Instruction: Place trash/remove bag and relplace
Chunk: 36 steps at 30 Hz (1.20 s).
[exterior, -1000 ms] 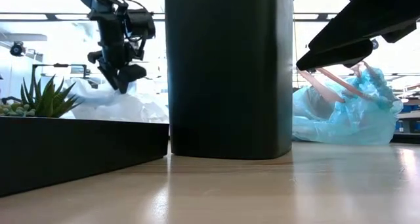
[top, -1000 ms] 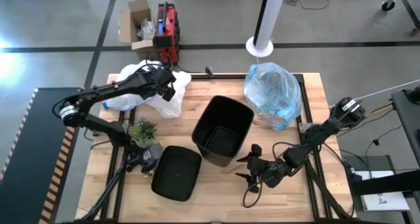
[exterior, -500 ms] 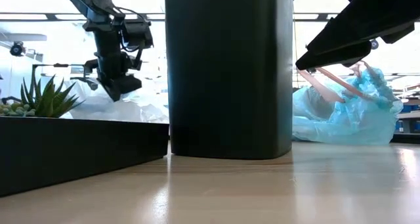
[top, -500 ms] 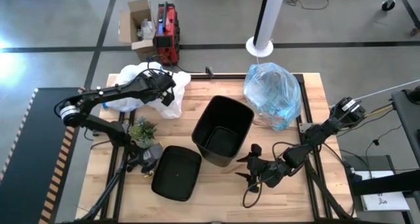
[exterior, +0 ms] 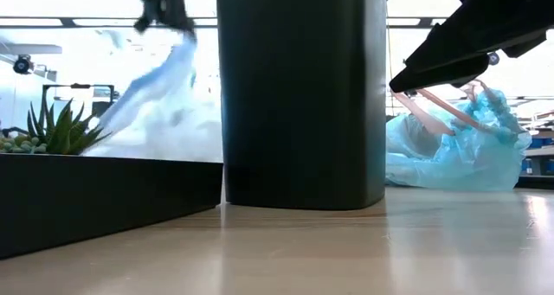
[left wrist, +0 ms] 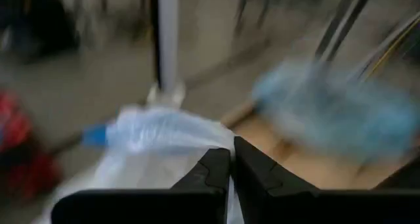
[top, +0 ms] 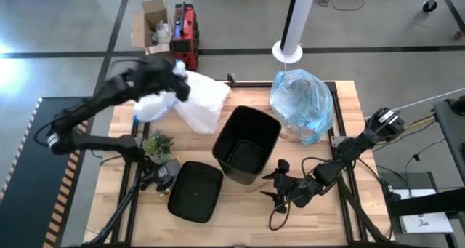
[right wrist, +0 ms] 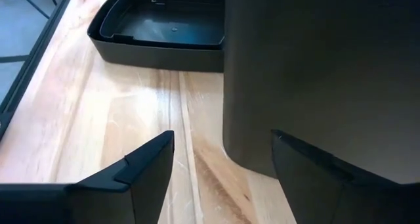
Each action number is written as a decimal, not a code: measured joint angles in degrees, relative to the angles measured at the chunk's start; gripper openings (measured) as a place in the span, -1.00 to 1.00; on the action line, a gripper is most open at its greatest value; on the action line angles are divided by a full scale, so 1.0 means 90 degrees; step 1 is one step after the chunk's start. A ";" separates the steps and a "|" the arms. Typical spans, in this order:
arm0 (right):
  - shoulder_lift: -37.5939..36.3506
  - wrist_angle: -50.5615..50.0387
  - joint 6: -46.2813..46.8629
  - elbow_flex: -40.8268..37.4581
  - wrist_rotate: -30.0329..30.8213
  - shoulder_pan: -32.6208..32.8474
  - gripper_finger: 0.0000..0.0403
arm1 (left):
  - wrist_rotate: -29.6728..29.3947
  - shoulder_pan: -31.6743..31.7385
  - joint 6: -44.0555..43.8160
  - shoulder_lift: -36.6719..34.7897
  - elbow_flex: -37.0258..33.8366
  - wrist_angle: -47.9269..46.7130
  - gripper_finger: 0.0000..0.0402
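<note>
Left gripper [top: 176, 77] clamped on a fold of the white bag [top: 196, 102], fingers [left wrist: 216, 178] pressed together around the film. Bag hangs stretched from the grip, its lower part trailing by the table's far edge, left of centre; low view shows it drawn up in a slanted sheet [exterior: 156, 96]. The gripper is raised, just left of and behind the bin [top: 247, 144].

Right gripper [top: 280, 190] low over the table near the front edge, jaws apart, holding nothing. It points at the bin's base; the wrist view shows the bin wall [right wrist: 315, 73] close ahead and the lid [right wrist: 164, 23] beyond.

Blue bag [top: 304, 104]: bunched and full on the table's far-right side, beside the bin, not in it. Any trash inside it can't be made out.

Progress, as judged: bin stands unlined and looks empty, so the old liner appears out. Left to do: open the white bag, seat it over the bin's rim.

Edges and room: bin sits mid-table, tilted square to nothing. Lid lies open-side up at front left, touching or nearly touching the bin. Plant [top: 158, 144] stands left of the lid, under the left arm's span. Lid, plant and left arm's base between bin and left edge; tight gap between bin and blue bag. White pole [top: 296, 19] behind the table.
</note>
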 joint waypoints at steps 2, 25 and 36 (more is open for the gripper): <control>0.0000 0.0090 -0.0163 -0.0002 0.0008 -0.0002 0.20 | 0.0090 -0.0022 0.0021 -0.0312 0.0440 0.0403 -0.99; -0.1835 0.1607 -0.5704 0.2073 0.0023 -0.0421 0.16 | 0.2993 -0.0081 -0.1201 -0.0896 0.1261 0.6343 -1.00; -0.0889 0.0529 -0.5705 0.3687 -0.0013 -0.1878 0.25 | 0.2882 -0.0713 -0.1582 0.0883 0.2296 0.8326 -1.00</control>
